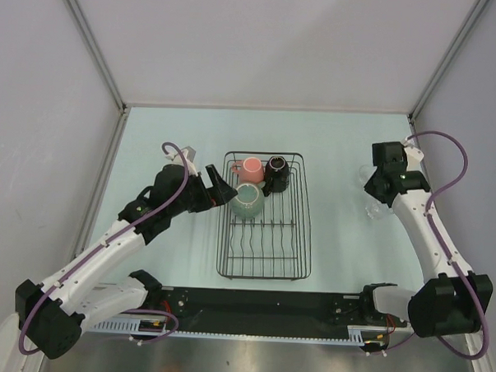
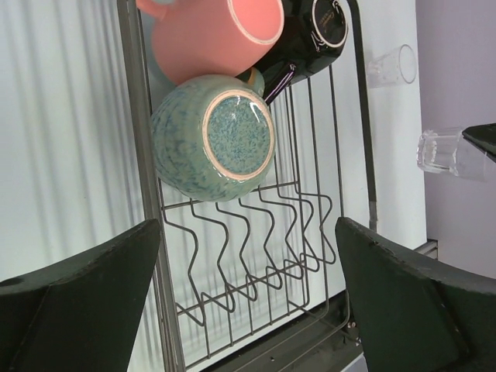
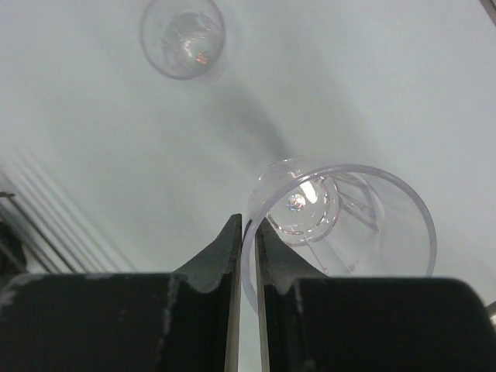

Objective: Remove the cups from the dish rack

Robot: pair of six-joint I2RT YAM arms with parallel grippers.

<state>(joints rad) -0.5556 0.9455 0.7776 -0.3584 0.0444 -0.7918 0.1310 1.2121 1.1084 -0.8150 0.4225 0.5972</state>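
Two fingers of the right gripper (image 3: 248, 232) are pinched shut on the rim of a clear glass tumbler (image 3: 341, 221), one finger inside the wall and one outside. This tumbler is out of the rack, over the pale table (image 3: 372, 70) on the right side. Whether its base is seated on the surface cannot be determined. A second clear tumbler (image 3: 183, 35) stands upright near it, apart from the fingers.

The left gripper (image 2: 248, 229) has its fingers spread wide with nothing between them. It hovers at the left side of the rectangular black wire dish rack (image 1: 263, 278) and points at the pale-green bowl-like cup (image 2: 213, 136). That cup lies tipped against the rack's left rail, with what appears to be its ringed underside toward the wrist camera. Just beyond it, at the rack's far end, sit a pink handled mug (image 2: 209, 35) and a black cup (image 2: 314, 31), packed close together.

Assessment: two vessels are out and three remain racked. The right arm appears to be placing its tumbler. The next move calls for parting those fingers only once the base is down, then lifting clear of the rim. The left arm must advance, span the green cup's wall and lift it without knocking the mug.
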